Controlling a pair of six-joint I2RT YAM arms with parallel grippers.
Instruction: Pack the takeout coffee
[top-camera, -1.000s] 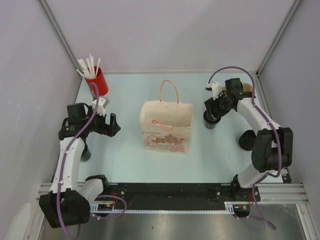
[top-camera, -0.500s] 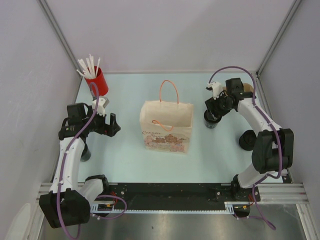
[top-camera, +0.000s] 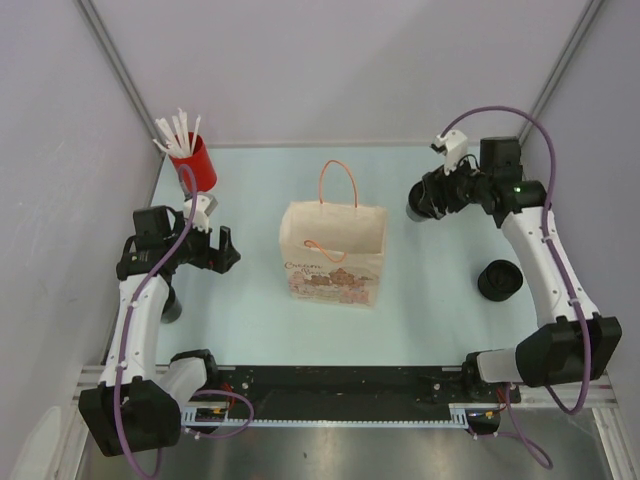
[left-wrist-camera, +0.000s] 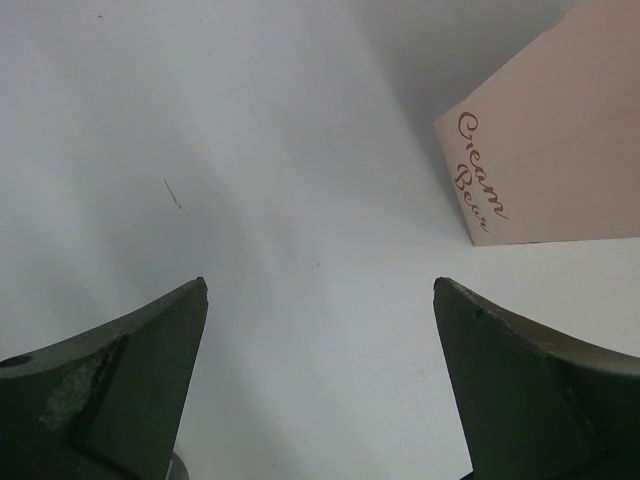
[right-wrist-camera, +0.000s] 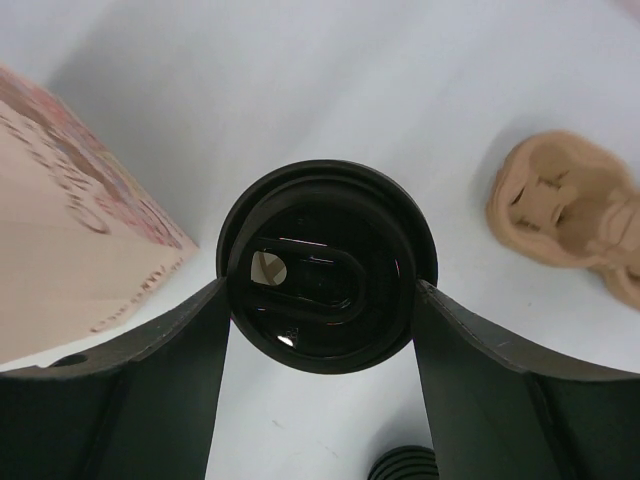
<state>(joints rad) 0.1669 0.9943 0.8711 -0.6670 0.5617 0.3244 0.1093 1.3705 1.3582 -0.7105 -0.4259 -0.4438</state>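
Observation:
The takeout coffee (top-camera: 418, 204) is a small dark cup with a black lid. My right gripper (top-camera: 430, 196) is shut on it and holds it off the table, to the right of the paper bag (top-camera: 333, 250). In the right wrist view the lid (right-wrist-camera: 325, 265) sits squeezed between both fingers (right-wrist-camera: 170, 370), with the bag's corner (right-wrist-camera: 70, 220) at the left. The bag stands upright and open, with orange handles. My left gripper (top-camera: 222, 250) is open and empty left of the bag. Its wrist view (left-wrist-camera: 320, 285) shows bare table and the bag's corner (left-wrist-camera: 550, 150).
A red cup of white straws (top-camera: 195, 160) stands at the back left. A squat black round piece (top-camera: 499, 280) lies at the right, also at the bottom of the right wrist view (right-wrist-camera: 405, 465). A tan moulded piece (right-wrist-camera: 570, 210) lies beyond the cup. A dark object (top-camera: 170, 305) sits under the left arm.
My right gripper has lifted the coffee off the table and carried it up and toward the back. The right arm has swung outward. The left arm has not moved.

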